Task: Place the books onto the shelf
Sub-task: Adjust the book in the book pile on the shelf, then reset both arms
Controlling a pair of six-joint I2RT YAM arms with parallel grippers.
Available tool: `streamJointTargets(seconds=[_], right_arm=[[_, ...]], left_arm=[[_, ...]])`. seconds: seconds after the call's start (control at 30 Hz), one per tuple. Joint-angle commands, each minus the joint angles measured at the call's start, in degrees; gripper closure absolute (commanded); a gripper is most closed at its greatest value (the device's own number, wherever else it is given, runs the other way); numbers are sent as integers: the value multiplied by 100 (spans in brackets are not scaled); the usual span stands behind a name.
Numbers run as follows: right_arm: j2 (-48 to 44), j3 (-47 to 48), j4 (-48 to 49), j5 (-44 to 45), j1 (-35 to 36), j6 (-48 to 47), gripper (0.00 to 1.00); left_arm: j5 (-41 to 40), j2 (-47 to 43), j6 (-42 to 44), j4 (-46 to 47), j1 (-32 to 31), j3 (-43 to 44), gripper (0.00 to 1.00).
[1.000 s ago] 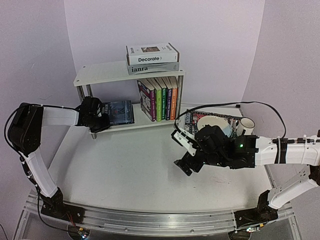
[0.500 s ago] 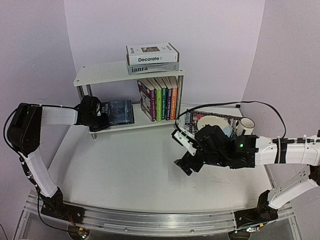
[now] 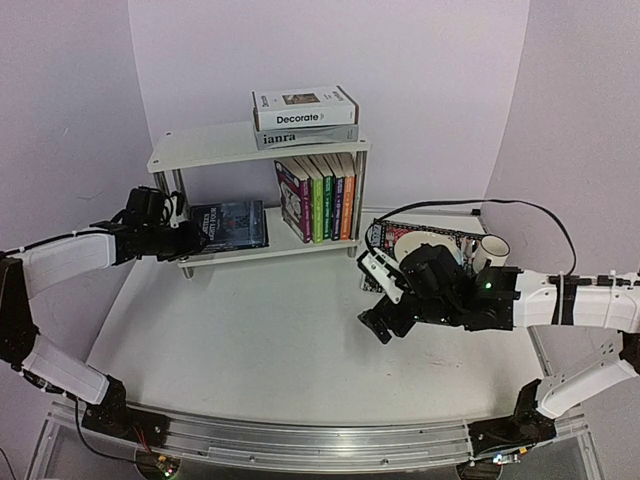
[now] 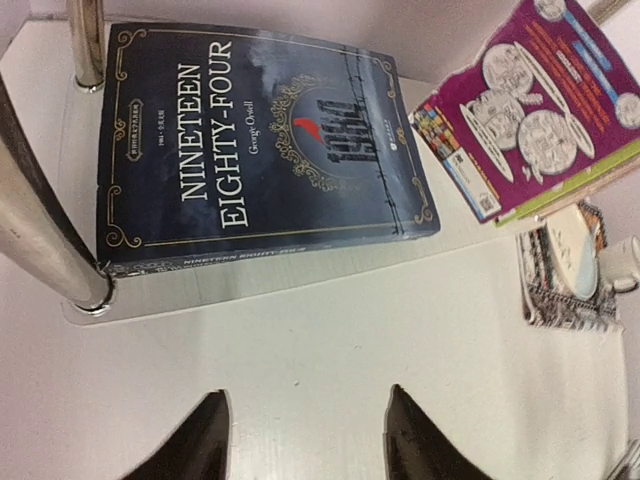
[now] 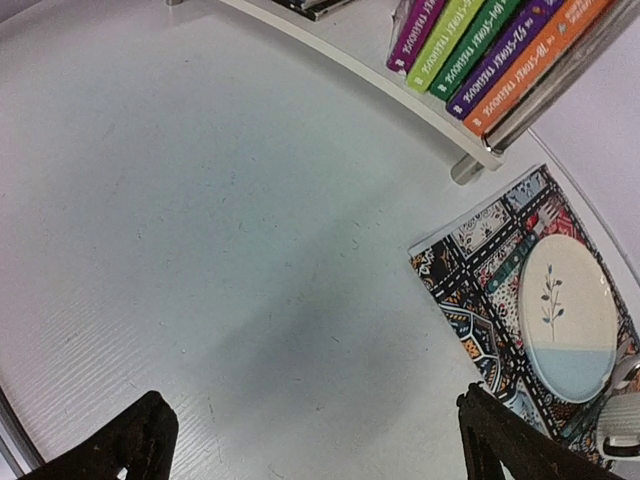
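**A:** Which step is this?

**B:** Placing looks finished. Every book in view is on the shelf (image 3: 200,148), with the navy book (image 4: 260,150) flat on its lower tier, left. The left tool (image 4: 305,400) sits just near of it, fingers apart and empty. The right tool (image 5: 310,400) gapes, empty, over the counter (image 3: 260,340).

**A:** Next?

**B:** Probably pulling back clear. Whatever is behind the upright books (image 3: 318,195) is hidden.

I see a lab cell: left arm (image 3: 65,260) and right arm (image 3: 585,300) bolted to a rail (image 3: 300,438) at the near counter (image 3: 250,340) edge, plain lilac backdrop (image 3: 430,60).
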Motion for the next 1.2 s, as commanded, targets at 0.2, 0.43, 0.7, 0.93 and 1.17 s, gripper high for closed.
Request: streamJointTargets(seconds=[0.2, 0.43, 0.7, 0.93, 1.17], right_arm=[[-519, -414, -66, -777, -1968, 1302, 2], [-992, -1208, 283, 1241, -2734, 2194, 2], [-1115, -2360, 1791, 1088, -3287, 1396, 2], [-836, -2839, 2891, 301, -4179, 855, 2], [-127, -2623, 3025, 140, -4440, 487, 2]], left_arm=[[-357, -1415, 457, 1140, 26, -1197, 0], [-1023, -2046, 934, 1962, 31, -2005, 0], [-2036, -2237, 1448, 2886, 26, -2817, 0], [-2589, -1709, 1655, 3692, 87, -3024, 0], [-2677, -1176, 1868, 5436, 365, -3800, 0]])
